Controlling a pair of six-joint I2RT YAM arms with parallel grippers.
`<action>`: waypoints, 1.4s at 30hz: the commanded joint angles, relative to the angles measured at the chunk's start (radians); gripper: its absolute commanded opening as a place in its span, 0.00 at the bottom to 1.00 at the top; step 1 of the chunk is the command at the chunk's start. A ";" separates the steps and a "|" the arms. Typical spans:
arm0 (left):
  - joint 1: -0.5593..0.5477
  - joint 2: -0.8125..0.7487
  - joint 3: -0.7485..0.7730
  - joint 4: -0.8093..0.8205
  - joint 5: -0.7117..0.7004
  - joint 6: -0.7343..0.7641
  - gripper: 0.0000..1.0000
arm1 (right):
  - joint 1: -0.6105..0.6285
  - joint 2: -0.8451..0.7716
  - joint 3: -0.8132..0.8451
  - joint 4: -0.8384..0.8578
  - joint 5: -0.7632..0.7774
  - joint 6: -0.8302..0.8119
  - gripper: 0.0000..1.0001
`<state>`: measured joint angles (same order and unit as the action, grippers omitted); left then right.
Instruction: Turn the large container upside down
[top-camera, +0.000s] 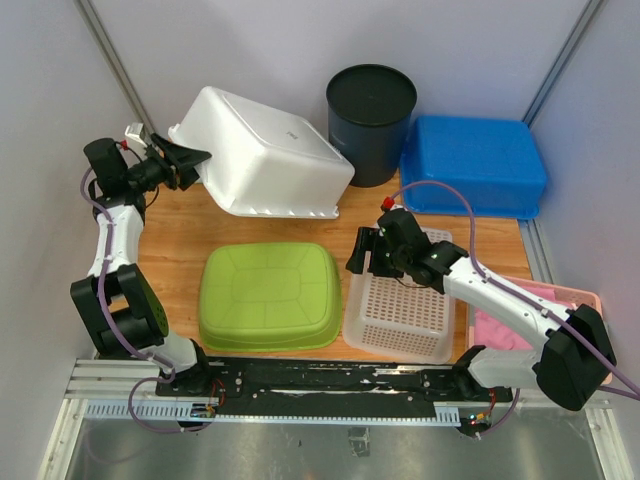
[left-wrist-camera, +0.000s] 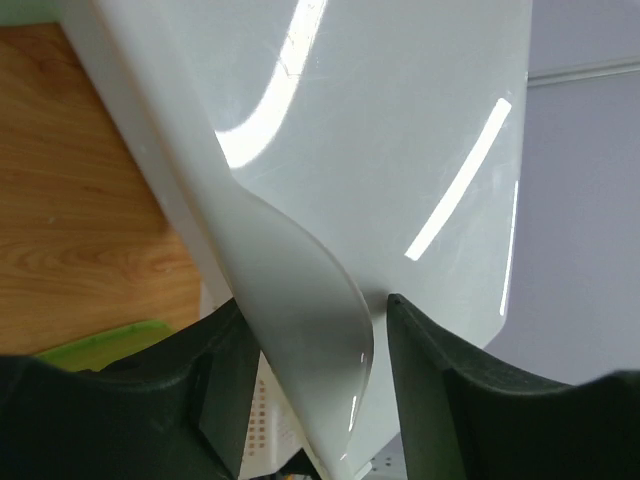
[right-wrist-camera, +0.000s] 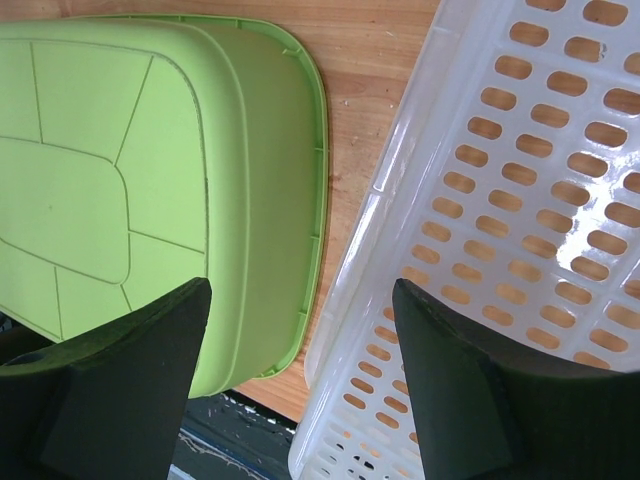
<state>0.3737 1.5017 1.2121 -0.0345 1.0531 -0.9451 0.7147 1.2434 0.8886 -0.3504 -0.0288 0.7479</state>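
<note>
The large white container (top-camera: 265, 150) sits at about 11 o'clock on the tabletop (top-camera: 180, 235), base side up toward the overhead camera. Its long axis runs from roughly 10 to 4 o'clock. Its near long rim lies along the wood, and the end by the left arm looks tipped well up. The mouth faces away, so nothing of its inside shows.

The left claw (top-camera: 192, 167) is at that short end, and the container stretches away from it toward 3 o'clock. In the wrist view the curled rim (left-wrist-camera: 320, 330) stands between the left claw's (left-wrist-camera: 315, 310) fingers. One finger is against the rim and the other looks a sliver clear, so the jaws seem partly open around the lip, not clamped on it. I judge the flip all but done, and what follows turns on the claw drawing back toward 9 o'clock without snagging the lip.

The right claw (top-camera: 362, 252) is farther off, at about 4 o'clock from the container. It is spread wide and holds nothing as it hangs over the seam between the green tub (right-wrist-camera: 110, 170), which is base up, and the perforated white basket (right-wrist-camera: 520, 200), which shows nothing inside.

At 12 to 1 o'clock stand a black bin (top-camera: 371, 120) and a blue tub (top-camera: 473, 165), their contents unseen.
</note>
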 joint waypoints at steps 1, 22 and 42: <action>0.004 -0.032 0.037 -0.400 -0.145 0.330 0.73 | -0.008 0.017 0.018 -0.038 -0.032 -0.021 0.75; -0.039 -0.100 0.470 -0.732 -0.939 0.543 0.99 | 0.012 0.036 0.060 -0.008 -0.079 -0.099 0.74; -0.562 -0.483 -0.005 -0.765 -0.932 0.593 0.99 | 0.150 0.176 0.176 0.048 0.076 -0.133 0.73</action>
<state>-0.1551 0.9924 1.2858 -0.8101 0.1345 -0.3695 0.8639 1.4406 1.0935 -0.3115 -0.0208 0.5873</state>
